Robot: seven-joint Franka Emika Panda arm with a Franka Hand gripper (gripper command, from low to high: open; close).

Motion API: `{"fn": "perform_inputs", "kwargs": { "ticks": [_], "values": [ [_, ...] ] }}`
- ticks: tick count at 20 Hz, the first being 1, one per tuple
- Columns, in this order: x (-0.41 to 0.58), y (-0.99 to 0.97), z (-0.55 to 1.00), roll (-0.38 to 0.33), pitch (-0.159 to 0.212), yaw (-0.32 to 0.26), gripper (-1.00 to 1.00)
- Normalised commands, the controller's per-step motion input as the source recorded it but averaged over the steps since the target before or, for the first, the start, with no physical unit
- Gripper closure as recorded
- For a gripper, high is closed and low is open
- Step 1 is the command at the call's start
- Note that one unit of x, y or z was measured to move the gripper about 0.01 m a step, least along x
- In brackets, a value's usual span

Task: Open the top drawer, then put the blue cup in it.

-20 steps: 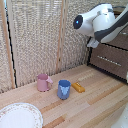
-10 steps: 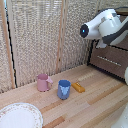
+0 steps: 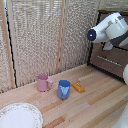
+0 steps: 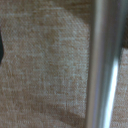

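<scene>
- I see the dark brown wooden dresser at the exterior view's right; its top drawer [image 3: 111,46] looks closed, mostly hidden by my white arm [image 3: 111,29].
- Woven drawer front [image 3: 35,40] fills the wrist view beside a blurred metal handle [image 4: 104,64].
- The small blue cup [image 3: 63,89] stands upright on the wooden table [image 3: 100,100], between a pink mug [image 3: 43,82] and an orange block [image 3: 78,87], reachable.
- My gripper is open.

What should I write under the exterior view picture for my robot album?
Robot arm up by the dark dresser; blue cup, pink mug, orange block and plate wait on the table.
</scene>
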Motion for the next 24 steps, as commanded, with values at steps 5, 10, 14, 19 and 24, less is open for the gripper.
{"fn": "perform_inputs", "kwargs": {
  "ticks": [5, 10, 14, 19, 24],
  "values": [
    [0.022, -0.29, 0.05, 0.151, 0.021, 0.032, 1.00],
    [0.004, -0.07, -0.02, 0.070, 0.004, 0.000, 1.00],
    [0.000, 0.30, -0.08, 0.014, -0.001, 0.000, 1.00],
    [0.006, 0.75, -0.12, 0.000, -0.001, 0.000, 1.00],
    [0.295, 0.93, -0.08, 0.039, 0.052, -0.015, 1.00]
  ]
}}
